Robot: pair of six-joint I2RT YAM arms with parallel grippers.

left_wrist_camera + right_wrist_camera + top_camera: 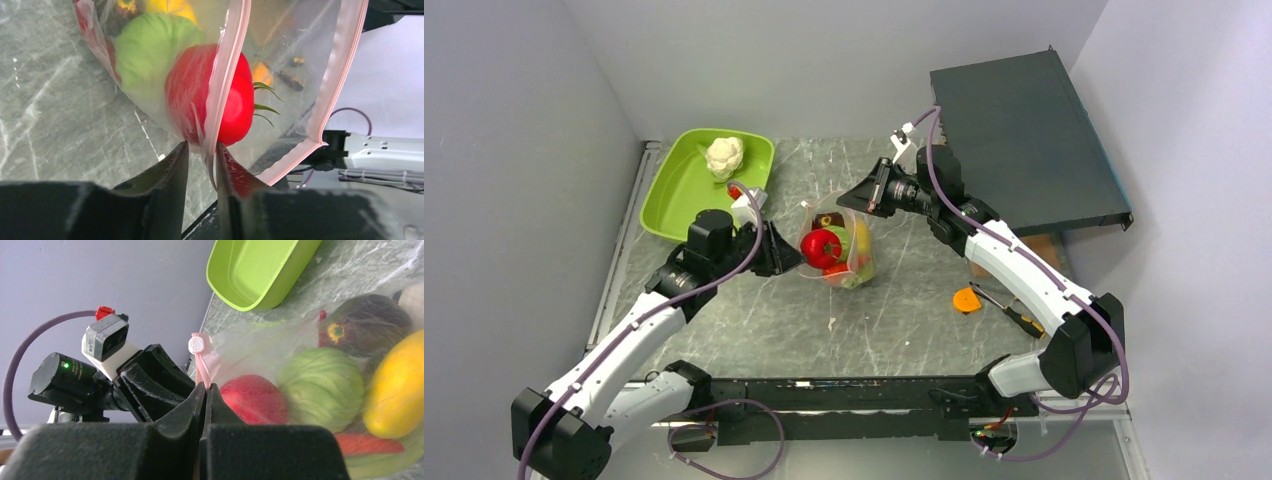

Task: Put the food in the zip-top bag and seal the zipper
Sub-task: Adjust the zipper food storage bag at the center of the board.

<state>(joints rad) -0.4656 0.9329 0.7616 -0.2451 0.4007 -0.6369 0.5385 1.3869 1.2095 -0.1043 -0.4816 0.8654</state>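
The right claw [206, 387] is pressed together on one end of the zipper [206, 367]. The left claw [202, 147] is half shut around it; I cannot tell if it grips. The zip-top bag [861, 262] is between the 2 claws on the table [894, 330]. The red tomato [235, 100] at its mouth could block the seal.

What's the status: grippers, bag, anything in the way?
Right gripper shut on zipper end. Left gripper straddling zipper, jaws slightly apart. Bag open, food inside; cauliflower in tray. Tomato at the mouth could block the seal.
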